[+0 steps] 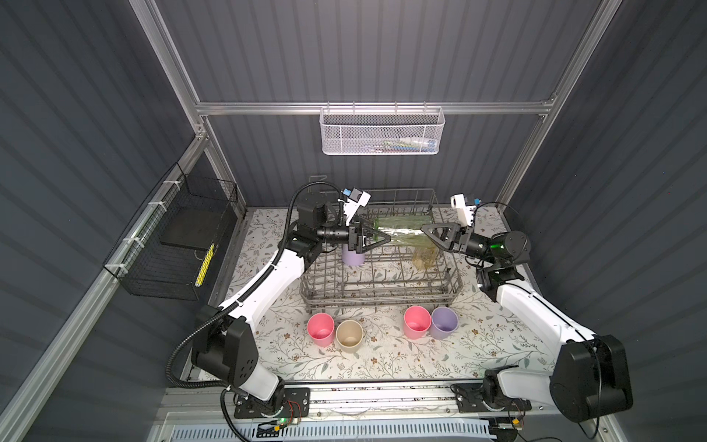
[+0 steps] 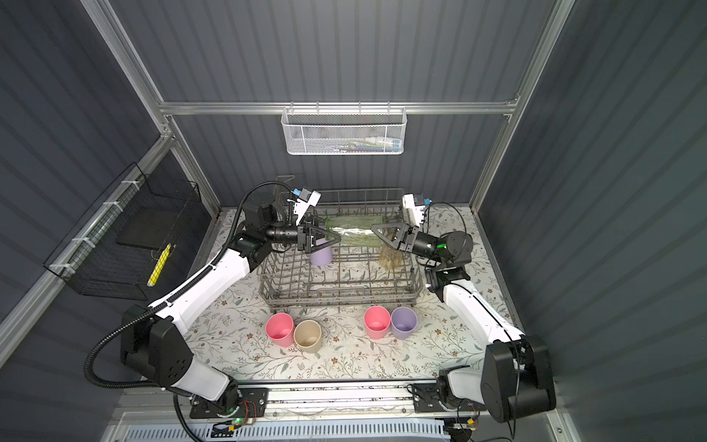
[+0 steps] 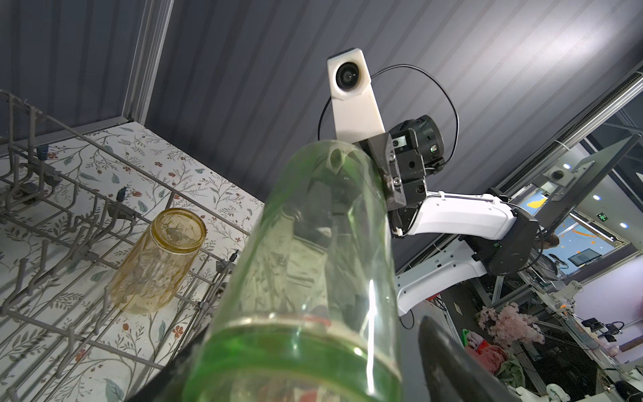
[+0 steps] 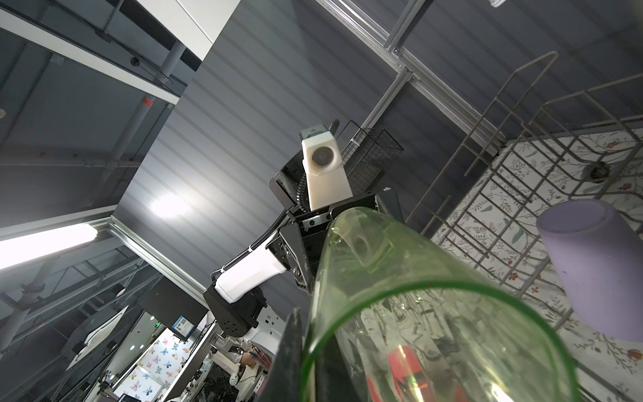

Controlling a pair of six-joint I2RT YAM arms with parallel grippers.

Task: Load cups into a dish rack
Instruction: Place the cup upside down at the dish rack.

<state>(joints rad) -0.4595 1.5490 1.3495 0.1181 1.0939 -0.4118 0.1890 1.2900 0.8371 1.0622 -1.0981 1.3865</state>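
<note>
A clear green cup hangs on its side above the dish rack. My right gripper is shut on its rim wall. My left gripper stands open around its thick base, with a gap beside one finger. In the rack, upside down, stand a lilac cup and an amber cup. In front of the rack, upright, stand a pink cup, a beige cup, a second pink cup and a lilac cup.
A white mesh basket hangs on the back wall. A black wire basket is fixed to the left wall. The rack has tall grid sides and upright tines.
</note>
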